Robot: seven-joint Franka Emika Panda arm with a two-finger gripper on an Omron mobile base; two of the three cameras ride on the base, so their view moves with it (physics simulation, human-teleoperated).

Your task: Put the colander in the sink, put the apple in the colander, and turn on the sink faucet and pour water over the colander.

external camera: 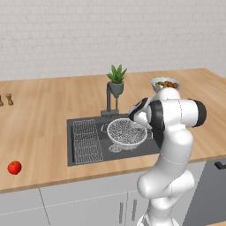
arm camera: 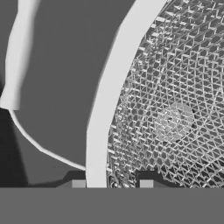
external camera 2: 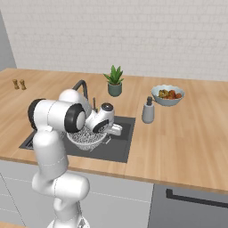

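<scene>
A: Hand view first: the tool [arm camera: 112, 183] has its two tips astride the rim of the colander [arm camera: 170, 118], one tip outside, one inside the mesh. It is pinching that rim, jaws partly open.

B: And where is the colander itself?

A: In the left base view the colander [external camera: 126, 131] hangs over the sink [external camera: 84, 162], right of the wire rack [external camera: 86, 141], about over the drain. Whether its bottom touches the basin floor I cannot tell; it looks slightly tipped and just above.

B: So what does the next move turn on?

A: My guess: straight down. The basin lies directly beneath the held rim, so a short lowering and a release would finish step one. The faucet [external camera: 109, 99] stands just behind.

B: The apple?

A: The apple [external camera: 14, 167] sits on the tabletop [external camera: 39, 119], well apart, far left of the sink near the front edge. After release the arm must swing left across the rack to reach it.
</scene>
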